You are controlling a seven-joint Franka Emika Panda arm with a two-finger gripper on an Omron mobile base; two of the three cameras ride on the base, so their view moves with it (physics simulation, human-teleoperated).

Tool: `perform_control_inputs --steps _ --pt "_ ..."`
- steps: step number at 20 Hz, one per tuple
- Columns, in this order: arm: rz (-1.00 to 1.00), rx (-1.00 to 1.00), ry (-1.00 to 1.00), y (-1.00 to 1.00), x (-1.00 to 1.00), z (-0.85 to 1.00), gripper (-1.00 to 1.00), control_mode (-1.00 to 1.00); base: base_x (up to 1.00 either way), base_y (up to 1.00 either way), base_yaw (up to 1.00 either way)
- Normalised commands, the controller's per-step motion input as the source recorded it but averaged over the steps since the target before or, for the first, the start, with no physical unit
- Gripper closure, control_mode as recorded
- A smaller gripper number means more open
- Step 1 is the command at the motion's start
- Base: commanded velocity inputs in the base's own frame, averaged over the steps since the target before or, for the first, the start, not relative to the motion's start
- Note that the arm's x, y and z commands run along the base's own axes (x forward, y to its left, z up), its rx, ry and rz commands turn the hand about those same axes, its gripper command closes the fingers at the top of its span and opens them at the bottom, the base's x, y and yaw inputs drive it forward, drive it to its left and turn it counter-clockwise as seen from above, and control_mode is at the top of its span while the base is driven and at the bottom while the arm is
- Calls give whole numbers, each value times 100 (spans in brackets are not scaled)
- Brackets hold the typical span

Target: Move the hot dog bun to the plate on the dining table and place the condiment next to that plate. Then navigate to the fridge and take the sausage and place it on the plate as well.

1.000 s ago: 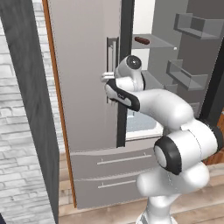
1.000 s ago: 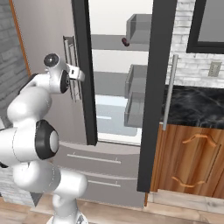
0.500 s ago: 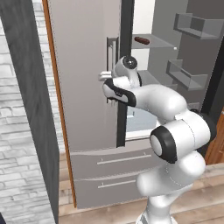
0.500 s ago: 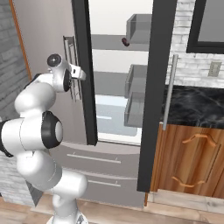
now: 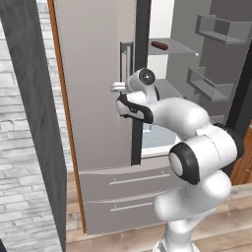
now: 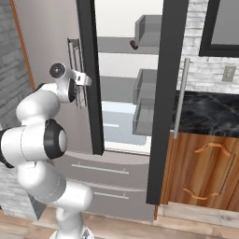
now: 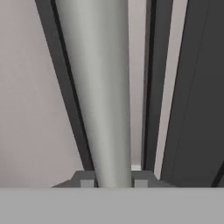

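Sausage lay on a fridge shelf. We saw the end effector clenched on the left door handle, likely to open it.

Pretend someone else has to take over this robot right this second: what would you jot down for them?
Gripper: shut on the door handle of the fridge's left door.
Right door already stands open; the sausage lies on an upper shelf inside, also visible from the right base view.
Bun, condiment and plate are not in sight here, so I cannot confirm those steps.
Left: probably swing this door open, then take the sausage and carry it to the plate.
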Motion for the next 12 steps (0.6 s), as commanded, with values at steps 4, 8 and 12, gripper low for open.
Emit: perform_control_inputs --steps 4,8,12 --pt "0 0 -10 19 -65 -8 100 -100 0 0 0" --pt "0 1 -2 43 -96 -1 100 -100 0 0 0" --pt "0 0 0 80 -88 0 100 -100 0 0 0"
